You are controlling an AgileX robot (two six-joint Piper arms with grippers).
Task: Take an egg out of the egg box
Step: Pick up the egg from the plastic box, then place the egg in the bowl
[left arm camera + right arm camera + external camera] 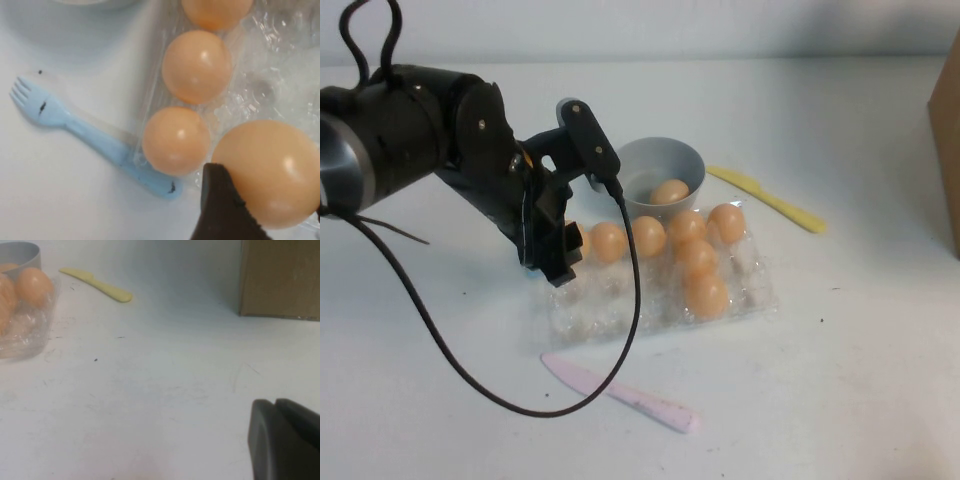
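In the high view, the left gripper (560,255) hung at centre-left over the left end of the egg box (620,305), which lay mid-frame on the white tabletop (840,380) with orange-tan eggs in its far cups; a grey bowl (655,165) just behind held one more, a yellow knife (770,200) lay to the right and a pink knife (620,392) below. In the left wrist view, the jaws pinched the egg (272,172) at lower right, one dark finger (220,210) against it, above the tray beside a blue fork (90,135). In the right wrist view, the right gripper (285,440) sat at lower right, jaws pressed together, above bare tabletop, a cardboard box (280,277) at upper right.
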